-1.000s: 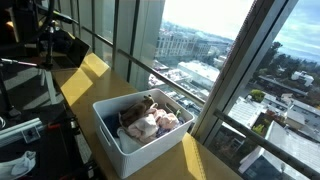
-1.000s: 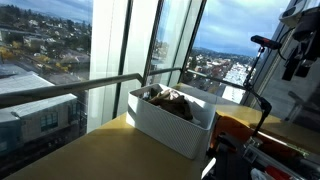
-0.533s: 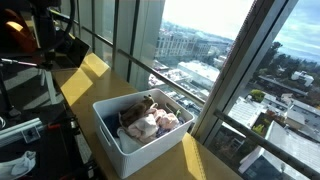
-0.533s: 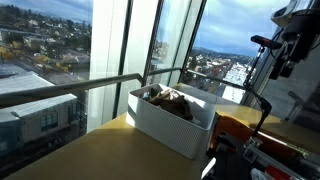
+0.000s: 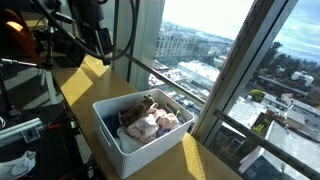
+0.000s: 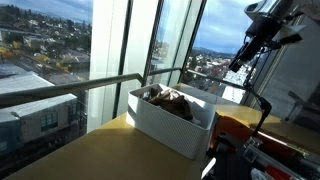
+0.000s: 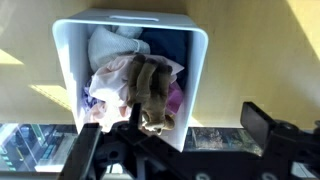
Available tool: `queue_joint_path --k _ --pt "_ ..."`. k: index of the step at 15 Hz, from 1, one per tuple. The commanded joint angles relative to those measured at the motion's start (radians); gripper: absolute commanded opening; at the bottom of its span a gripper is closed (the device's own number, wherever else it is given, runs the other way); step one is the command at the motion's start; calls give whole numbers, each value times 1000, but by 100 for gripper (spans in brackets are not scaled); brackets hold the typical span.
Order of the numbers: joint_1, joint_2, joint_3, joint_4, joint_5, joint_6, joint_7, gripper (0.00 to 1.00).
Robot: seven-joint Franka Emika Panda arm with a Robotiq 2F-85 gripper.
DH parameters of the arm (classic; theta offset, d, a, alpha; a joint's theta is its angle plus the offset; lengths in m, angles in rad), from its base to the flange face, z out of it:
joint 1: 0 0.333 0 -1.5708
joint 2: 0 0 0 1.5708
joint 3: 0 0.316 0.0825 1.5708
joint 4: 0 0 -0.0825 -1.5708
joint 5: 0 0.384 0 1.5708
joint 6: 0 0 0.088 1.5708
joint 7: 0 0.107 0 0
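A white plastic bin (image 5: 108, 133) stands on a wooden table by the window and shows in both exterior views (image 6: 170, 127). It holds a brown plush toy (image 7: 150, 90) and several pale and pink soft items (image 5: 155, 122). My gripper (image 7: 175, 140) is open and empty, off to one side of the bin and looking down on it (image 7: 197, 80). The arm shows at the top of both exterior views, with the gripper (image 5: 104, 45) well above the table and off to one side of the bin (image 6: 238, 62).
Tall window panes and a metal rail (image 6: 90, 85) run right behind the bin. Stands, cables and dark equipment (image 5: 25, 75) crowd one end of the table. An orange object (image 6: 235, 126) and a dark stand (image 6: 262, 105) sit close to the bin.
The arm has swung into view in both exterior views, from the edge of the scene toward the space above the bin. The bin and its contents have not moved.
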Motion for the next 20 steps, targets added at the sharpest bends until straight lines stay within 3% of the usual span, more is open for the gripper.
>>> queue_joint_path --k 1,7,13,20 --pt "-8 165 37 97 -94 151 7 100" --pt "-37 424 44 239 -236 315 27 100" --pt "-43 681 23 386 -312 356 67 100" --pt "-39 870 -35 456 -321 386 68 100"
